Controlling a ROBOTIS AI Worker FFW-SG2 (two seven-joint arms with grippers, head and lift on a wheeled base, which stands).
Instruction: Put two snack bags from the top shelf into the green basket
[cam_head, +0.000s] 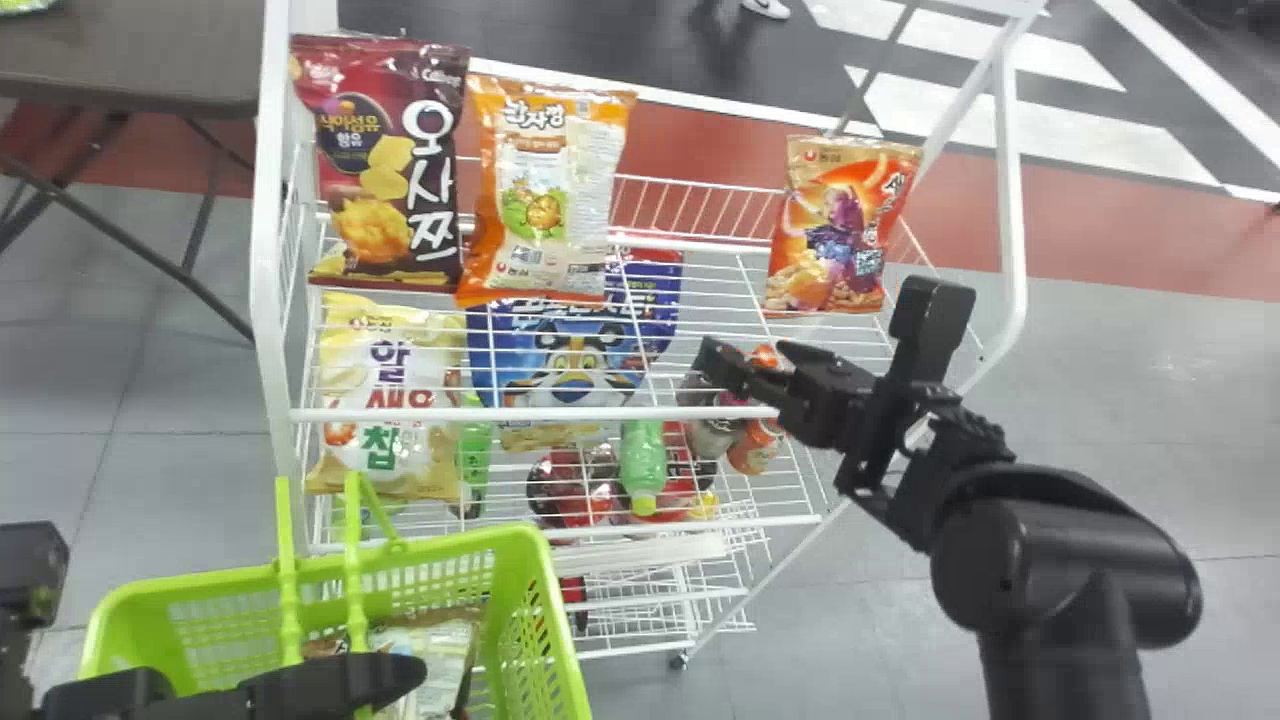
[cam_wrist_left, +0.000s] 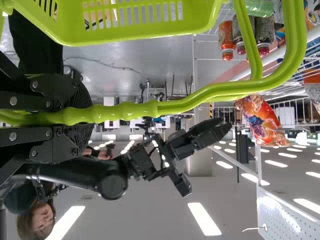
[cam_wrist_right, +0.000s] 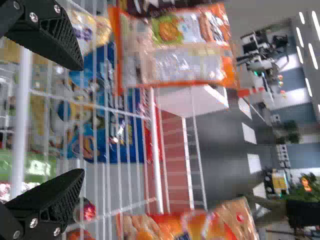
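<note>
- Treat the rack (cam_head: 1010, 190) as the main hazard: pass well inside its side posts, lifting before any sideways travel.
- Use the top shelf (cam_head: 560, 413) as the pick area; clear its front rail fully on the way out, without snagging film on wire.
- Carry leftward and down to the basket (cam_head: 560, 620), in front of the rack; lower into the open right part, away from the upright handle (cam_head: 355, 570).
- Note a packet (cam_head: 425, 650) already in the basket; probably needs just one more bag.
- Choose between the dark bag (cam_head: 385, 160), the orange bag (cam_head: 545, 190) close beside it, and the red bag (cam_head: 840, 225), well apart at the right. Cannot tell which to expect; favour the red bag for free room on both sides.
- Bring the right gripper (cam_wrist_right: 82, 120), now wide open with nothing in its grasp, squarely in front of the chosen bag before moving in.
- Note the left gripper (cam_wrist_left: 86, 114) closed around the handle; hold the basket steady there during the drop.
- Straddle the bag's side edges with the right fingers (cam_wrist_right: 52, 200), then squeeze lightly to avoid bursting it; with the orange bag, slip in carefully at the narrow gap beside the dark bag.
</note>
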